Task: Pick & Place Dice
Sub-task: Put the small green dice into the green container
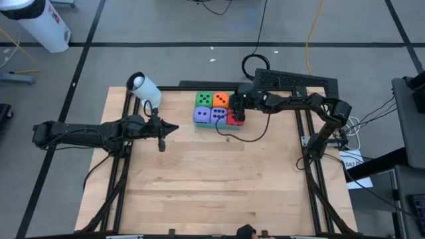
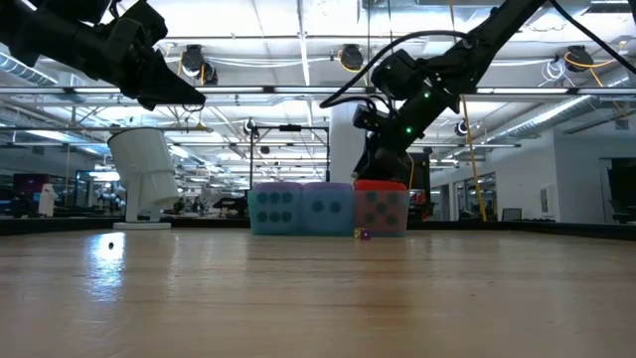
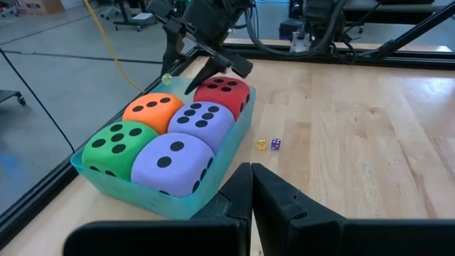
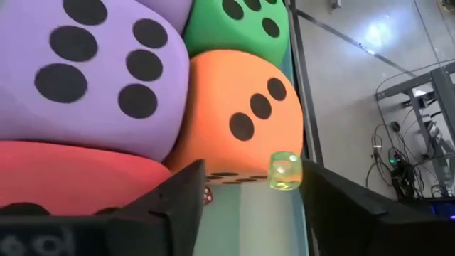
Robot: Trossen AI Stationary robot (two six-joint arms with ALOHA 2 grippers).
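Five foam dice sit packed in a translucent green tray (image 3: 178, 206) near the table's far edge: green (image 3: 117, 146), orange (image 3: 153, 110), two purple (image 3: 174, 160) (image 3: 202, 117), red (image 3: 224, 89). My right gripper (image 4: 249, 188) hovers open over the tray's red and orange end (image 1: 237, 118). A tiny translucent yellow-green die (image 4: 286, 173) shows between its fingers, close to one of them. A tiny red die (image 4: 207, 195) lies in the tray. Two tiny dice, yellow (image 3: 261, 144) and purple (image 3: 275, 144), lie on the table beside the tray. My left gripper (image 3: 250, 178) waits shut, left of the tray (image 1: 174, 129). My right gripper stands open with the tiny yellow-green die (image 4: 286, 173) beside one finger (image 4: 334, 192), over the tray's edge by the orange die. I cannot tell whether that finger touches it or the die is free.
A white cylinder-shaped device (image 1: 144, 87) stands at the table's far left corner. A dark cable (image 1: 255, 136) loops in the air along my right arm. Black frame rails (image 1: 309, 153) run along both sides. The near half of the table is bare wood.
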